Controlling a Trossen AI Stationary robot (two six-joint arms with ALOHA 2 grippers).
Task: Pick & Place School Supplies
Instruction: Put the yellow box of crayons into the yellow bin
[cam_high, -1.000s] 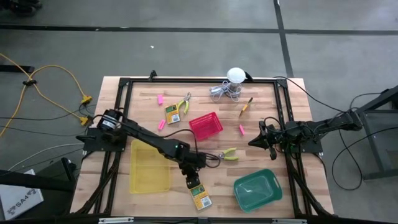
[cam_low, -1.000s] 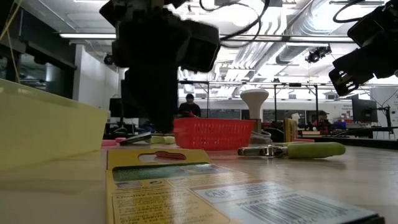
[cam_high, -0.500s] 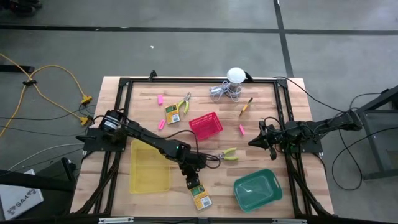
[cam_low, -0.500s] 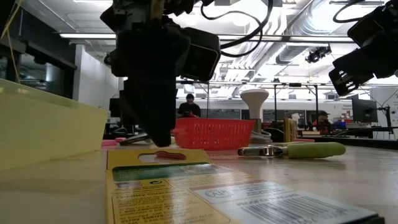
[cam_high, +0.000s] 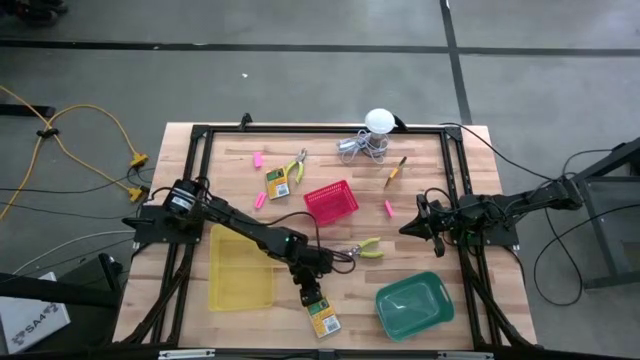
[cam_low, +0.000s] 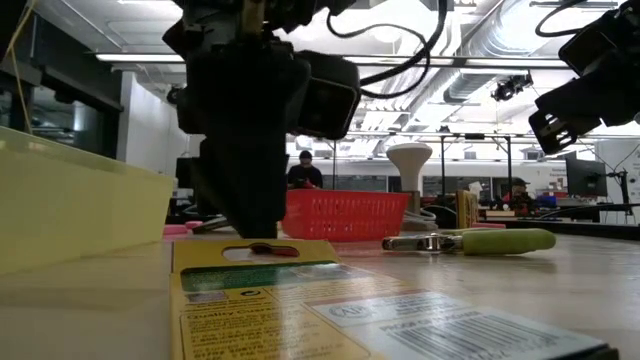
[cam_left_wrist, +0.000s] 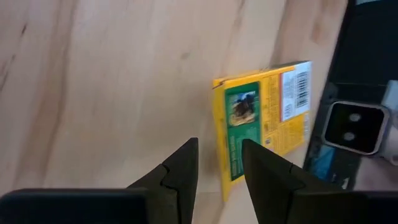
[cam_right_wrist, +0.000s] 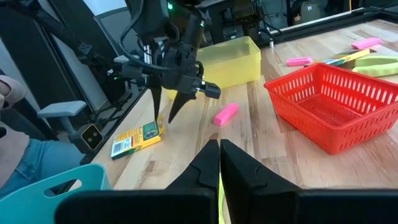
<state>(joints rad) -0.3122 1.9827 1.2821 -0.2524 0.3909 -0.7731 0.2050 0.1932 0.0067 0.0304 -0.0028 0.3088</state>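
Note:
A yellow-and-green crayon box (cam_high: 322, 318) lies flat near the table's front edge, also seen in the left wrist view (cam_left_wrist: 264, 118) and the low view (cam_low: 300, 300). My left gripper (cam_left_wrist: 219, 165) is open and points slanting down just over the box's far end (cam_high: 310, 298); one short edge of the box runs out from between its fingers. My right gripper (cam_high: 405, 228) is shut and empty at the table's right side (cam_right_wrist: 219, 149). Pliers (cam_high: 368, 249) lie to the right of the left arm, and a pink eraser (cam_right_wrist: 226, 114) is on the table near them.
The yellow tray (cam_high: 240, 267) is left of the box and the green tray (cam_high: 413, 305) is right of it. The red basket (cam_high: 331, 201) sits mid-table. Farther back lie another crayon box (cam_high: 277, 184), more pliers (cam_high: 296, 166), pink erasers (cam_high: 257, 159) and a white ball with wire (cam_high: 372, 135).
My left gripper has sunk a little toward the far end of the crayon box. The box has stayed where it lay.

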